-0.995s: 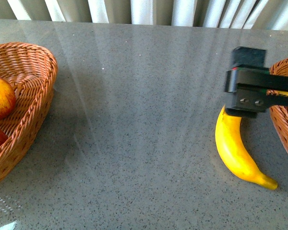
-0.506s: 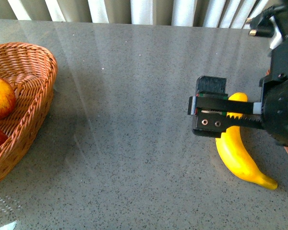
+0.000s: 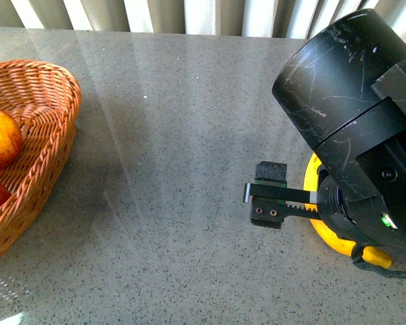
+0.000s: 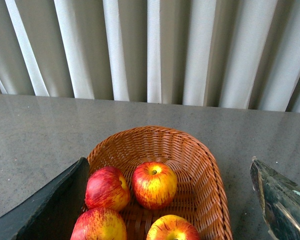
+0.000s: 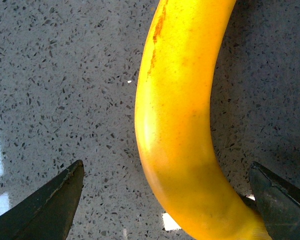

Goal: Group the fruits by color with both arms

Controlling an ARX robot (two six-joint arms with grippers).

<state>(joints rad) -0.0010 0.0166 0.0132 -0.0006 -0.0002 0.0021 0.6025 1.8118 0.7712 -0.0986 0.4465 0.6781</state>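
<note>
1. The banana (image 5: 180, 100) lies flat on the near right part of the table. In the right wrist view it sits between the spread fingers (image 5: 50, 205) of the right gripper (image 5: 166, 167). The jaws stand wide apart to either side of it and grasp nothing.
2. The front view shows only a yellow sliver and the tip of the banana, because the bulky black right arm (image 3: 345, 101) covers the rest. One black finger juts out to the left of the fruit.
3. The left wrist view shows four apples (image 4: 154, 184) in the wicker basket (image 4: 210, 170), while the front view shows only two at the left edge.
4. The left gripper (image 4: 168, 167) appears only in its own wrist view. It hangs over the basket with its fingers (image 4: 40, 210) parted and empty.
5. The table (image 3: 176, 135) is grey speckled stone, glossy with pale reflected streaks. Pale pleated curtains (image 4: 160, 50) hang along its far edge.
6. The banana is glossy, deep yellow and curved, with a brownish-orange streak along one side. The apples are streaked red and yellow, and one is darker red.
</note>
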